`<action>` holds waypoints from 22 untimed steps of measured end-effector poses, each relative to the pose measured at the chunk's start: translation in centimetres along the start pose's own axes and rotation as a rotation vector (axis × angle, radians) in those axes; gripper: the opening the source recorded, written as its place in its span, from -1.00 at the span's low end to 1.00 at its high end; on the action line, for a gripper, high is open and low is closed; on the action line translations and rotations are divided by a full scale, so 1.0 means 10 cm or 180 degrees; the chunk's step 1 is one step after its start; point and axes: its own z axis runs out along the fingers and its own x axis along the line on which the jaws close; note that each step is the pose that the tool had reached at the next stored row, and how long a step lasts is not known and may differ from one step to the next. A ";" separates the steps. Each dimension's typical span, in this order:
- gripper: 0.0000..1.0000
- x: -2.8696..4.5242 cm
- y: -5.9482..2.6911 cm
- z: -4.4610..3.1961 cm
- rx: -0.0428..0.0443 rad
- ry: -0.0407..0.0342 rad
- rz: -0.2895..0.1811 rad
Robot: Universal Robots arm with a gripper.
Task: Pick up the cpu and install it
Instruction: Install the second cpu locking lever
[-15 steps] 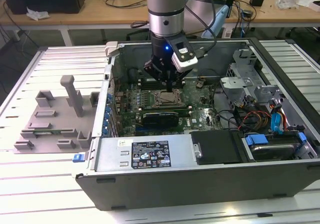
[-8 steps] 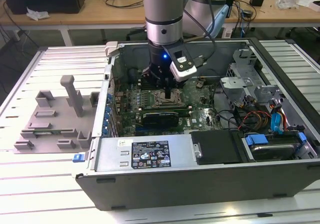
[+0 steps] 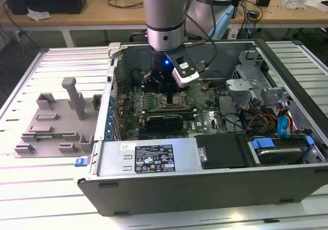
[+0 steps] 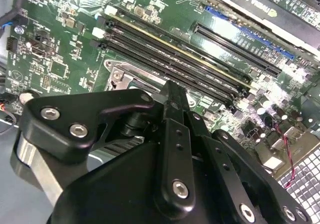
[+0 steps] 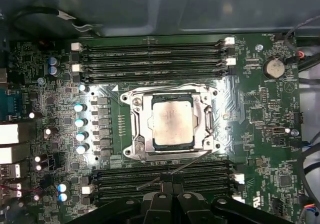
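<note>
The cpu (image 5: 172,122) lay seated in the socket (image 5: 134,124) at frame centre, so install looked near done. Your gripper (image 5: 170,186) sat closed on nothing just above; next you needed to move lower toward the socket.

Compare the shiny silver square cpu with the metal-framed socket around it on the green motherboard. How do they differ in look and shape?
The shiny silver square cpu has a plain, flat, smudged top; the metal-framed socket is an open frame with screws at its corners. The cpu is smaller and sits inside; the socket surrounds it. Both are squarish, metallic and lie flat on the green motherboard.
</note>
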 end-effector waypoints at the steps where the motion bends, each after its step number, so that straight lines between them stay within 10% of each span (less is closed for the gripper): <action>1: -0.79 0.000 0.000 0.000 0.0000 0.0000 0.0000; 22: -0.79 0.210 -0.014 0.135 -0.0007 -0.0035 0.0000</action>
